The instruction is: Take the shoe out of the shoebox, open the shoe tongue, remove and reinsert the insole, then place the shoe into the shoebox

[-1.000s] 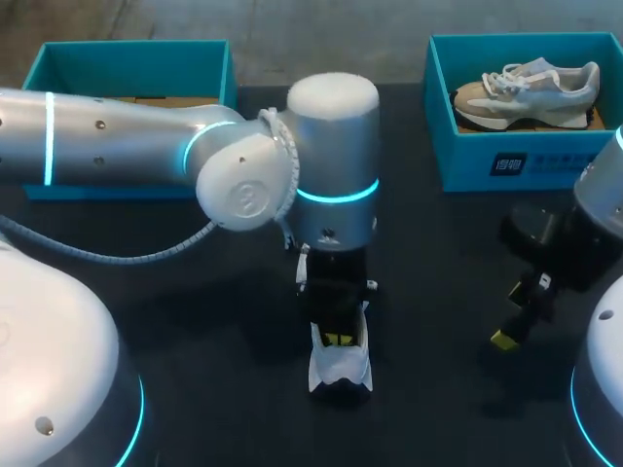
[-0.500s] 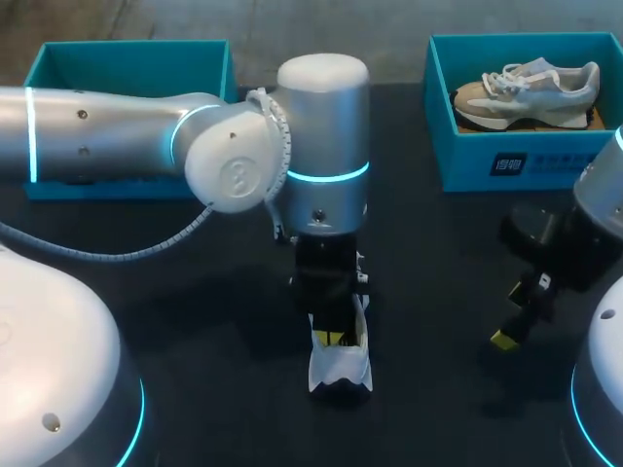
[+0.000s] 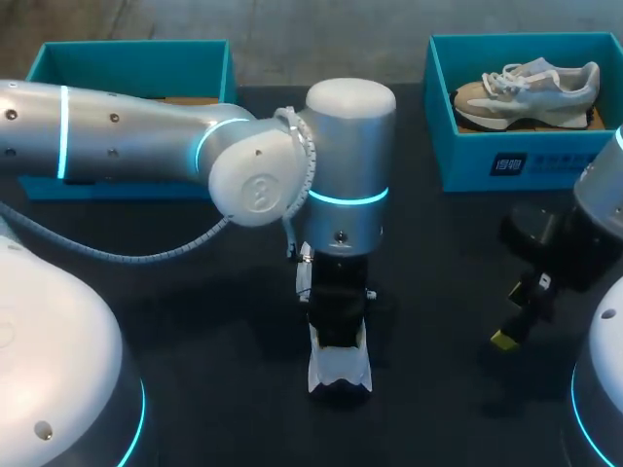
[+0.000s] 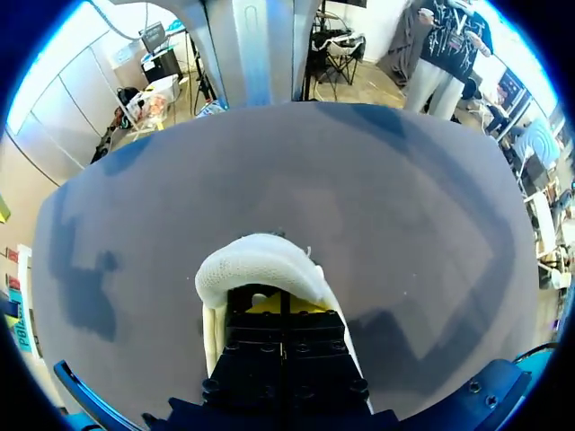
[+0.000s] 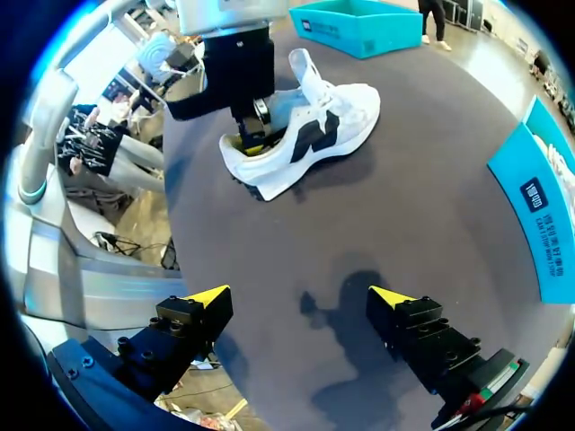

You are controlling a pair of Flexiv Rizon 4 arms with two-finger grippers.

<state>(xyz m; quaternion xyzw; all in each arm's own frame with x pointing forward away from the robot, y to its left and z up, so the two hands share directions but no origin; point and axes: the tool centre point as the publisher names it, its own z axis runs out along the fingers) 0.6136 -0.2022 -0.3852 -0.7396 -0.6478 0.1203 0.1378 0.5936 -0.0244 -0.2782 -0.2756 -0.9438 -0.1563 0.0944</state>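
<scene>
A white shoe with a dark side mark [image 5: 310, 135] lies on the dark table, heel toward the table's near edge [image 3: 341, 373]. My left gripper [image 3: 338, 336] points down into the shoe's opening. Its fingers are shut side by side behind the heel collar [image 4: 256, 265]. Whether they pinch anything inside is hidden. Seen from the right wrist, the left gripper's [image 5: 254, 135] yellow tips sit just inside the opening. My right gripper [image 5: 301, 298] hangs open and empty over bare table to the right [image 3: 516, 326]. An open teal shoebox [image 3: 127, 60] stands at the back left.
A second teal shoebox [image 3: 516, 161] at the back right holds a grey and beige sneaker [image 3: 526, 89]. My left arm's large elbow [image 3: 292, 175] spans the middle of the table above the shoe.
The left wrist has shifted slightly right. Its yellow tips, visible above the shoe opening before, are now hidden in the head view. The right arm has kept still.
</scene>
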